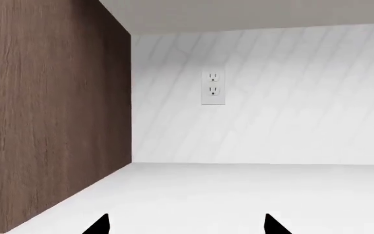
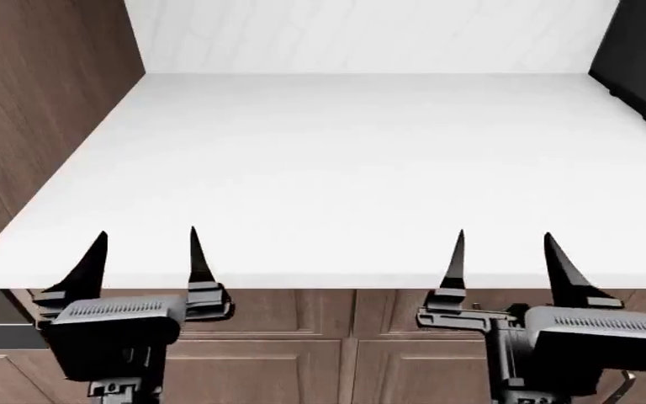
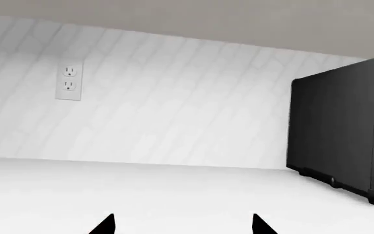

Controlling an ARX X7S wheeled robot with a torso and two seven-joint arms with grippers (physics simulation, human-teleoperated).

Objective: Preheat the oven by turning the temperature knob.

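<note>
A white tabletop [image 1: 239, 195] is seen, bounded by a brown wood panel [image 1: 44, 112] and a white tiled wall [image 1: 304, 97] bearing a double outlet [image 1: 213, 87]. Two black fingertips [image 1: 99, 225] of the left pincer [image 1: 185, 225] are held apart.

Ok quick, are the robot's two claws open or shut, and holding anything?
Left gripper: open, holding nothing.
Right gripper: open, holding nothing.

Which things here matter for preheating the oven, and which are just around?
Job:
- left gripper, open
- right gripper, open
- no oven knob can be made out in any view

Just around:
- white countertop
- wall outlet
- black countertop appliance
- wooden side panel
- lower cabinets
</note>
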